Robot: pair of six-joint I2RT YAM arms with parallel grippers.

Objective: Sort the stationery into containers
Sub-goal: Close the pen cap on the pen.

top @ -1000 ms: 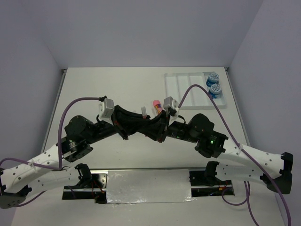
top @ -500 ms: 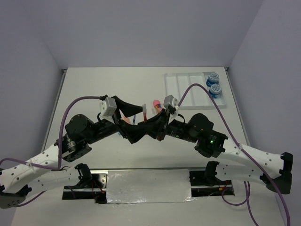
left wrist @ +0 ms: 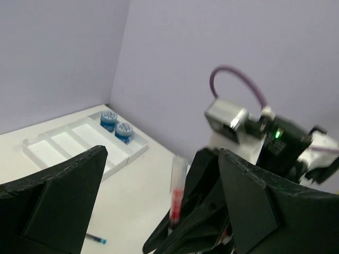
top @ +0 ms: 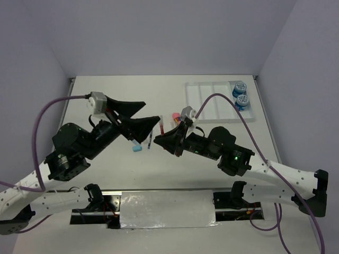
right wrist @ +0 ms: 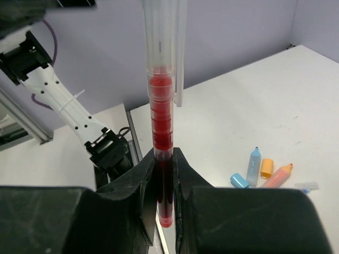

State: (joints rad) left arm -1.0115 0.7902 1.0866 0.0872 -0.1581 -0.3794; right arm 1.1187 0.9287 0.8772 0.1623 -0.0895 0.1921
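Above mid-worktop (top: 159, 169): right gripper (right wrist: 164, 159) clenched on red pen (right wrist: 160, 121), left gripper (top: 152, 110) released. I'd lay it lengthwise in a bare tray (top: 204, 98) compartment.

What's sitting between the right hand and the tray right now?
In the top view, a pink marker lies between the right hand, shut on the red pen, and the tray. The wrist camera hides part of that stretch.

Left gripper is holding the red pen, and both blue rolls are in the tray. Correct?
Not quite. The right gripper holds the red pen, as the right wrist view shows; the left gripper is open and empty. Both blue rolls are in the tray.
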